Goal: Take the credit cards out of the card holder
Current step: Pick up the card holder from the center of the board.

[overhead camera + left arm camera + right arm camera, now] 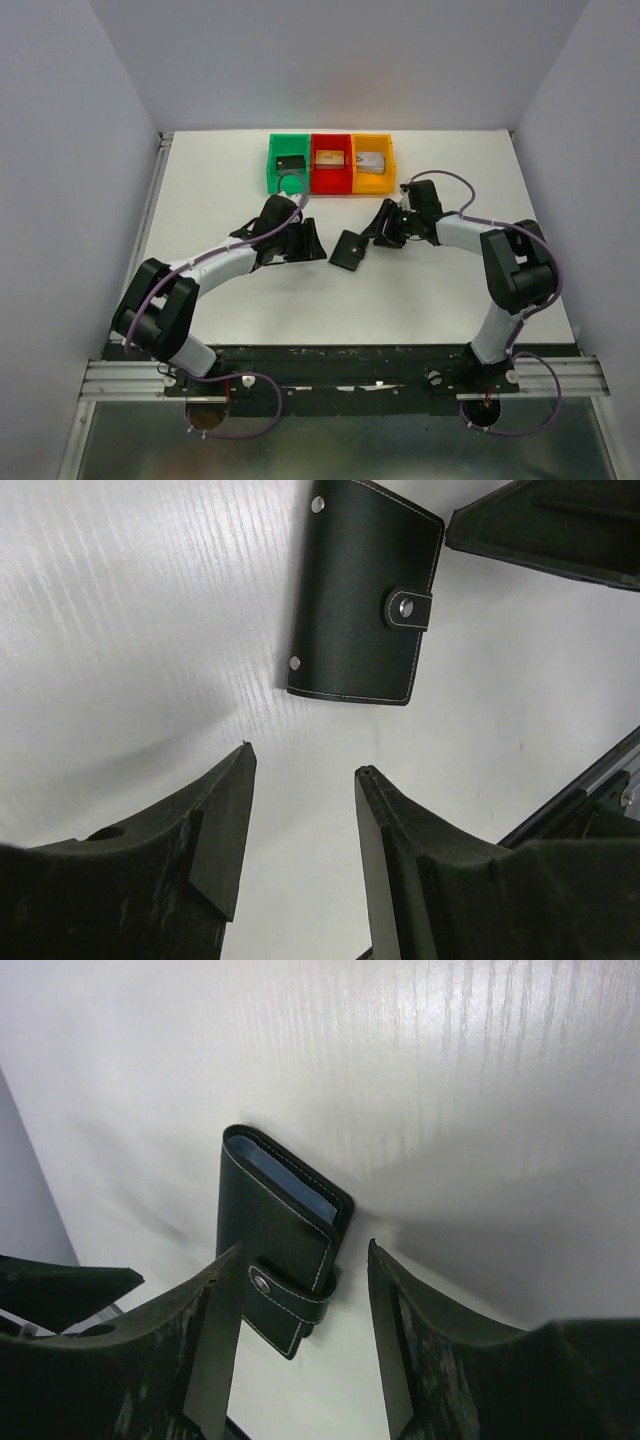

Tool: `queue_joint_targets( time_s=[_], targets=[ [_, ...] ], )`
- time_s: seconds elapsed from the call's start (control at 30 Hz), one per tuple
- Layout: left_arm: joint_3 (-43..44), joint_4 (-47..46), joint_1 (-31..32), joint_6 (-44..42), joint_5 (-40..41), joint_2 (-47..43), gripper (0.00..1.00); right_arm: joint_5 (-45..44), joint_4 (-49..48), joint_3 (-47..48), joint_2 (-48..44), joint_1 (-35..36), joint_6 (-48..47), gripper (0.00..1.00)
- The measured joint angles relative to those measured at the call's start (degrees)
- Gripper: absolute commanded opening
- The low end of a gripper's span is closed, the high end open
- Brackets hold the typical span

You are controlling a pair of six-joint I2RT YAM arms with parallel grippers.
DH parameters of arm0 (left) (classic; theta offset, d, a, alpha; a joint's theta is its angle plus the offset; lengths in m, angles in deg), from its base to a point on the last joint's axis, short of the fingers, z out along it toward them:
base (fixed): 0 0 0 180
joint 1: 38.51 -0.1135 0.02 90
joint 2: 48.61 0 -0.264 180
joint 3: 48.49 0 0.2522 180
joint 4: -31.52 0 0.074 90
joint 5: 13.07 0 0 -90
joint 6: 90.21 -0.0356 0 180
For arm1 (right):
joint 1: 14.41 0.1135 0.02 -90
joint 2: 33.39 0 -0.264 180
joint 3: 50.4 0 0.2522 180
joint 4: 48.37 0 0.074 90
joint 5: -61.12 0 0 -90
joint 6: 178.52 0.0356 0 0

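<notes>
The card holder (350,250) lies flat and shut on the white table between my two grippers, a black wallet with white stitching and a snapped strap (407,608). A strip of blue lining (285,1175) shows at its edge. The credit cards are hidden inside it. My left gripper (310,241) stands open just left of the card holder (360,595), with only bare table between its fingers (225,820). My right gripper (305,1247) is open over the strap end of the card holder (270,1225), whose edge sits by the left finger (215,1330) and apart from the other.
Three small bins stand in a row at the back: green (289,163), red (331,162) and yellow (373,162), each with a block inside. The right gripper's finger (545,525) shows in the left wrist view. The table's near rail (340,375) runs behind the arm bases.
</notes>
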Motion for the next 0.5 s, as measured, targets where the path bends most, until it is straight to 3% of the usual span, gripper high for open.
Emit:
queue_joint_targets(
  time_s=[0.5],
  targets=[
    [-0.37, 0.17, 0.00, -0.22, 1.84, -1.51, 0.56, 5.75, -4.87, 0.85, 4.59, -0.44, 1.77, 0.56]
  ],
)
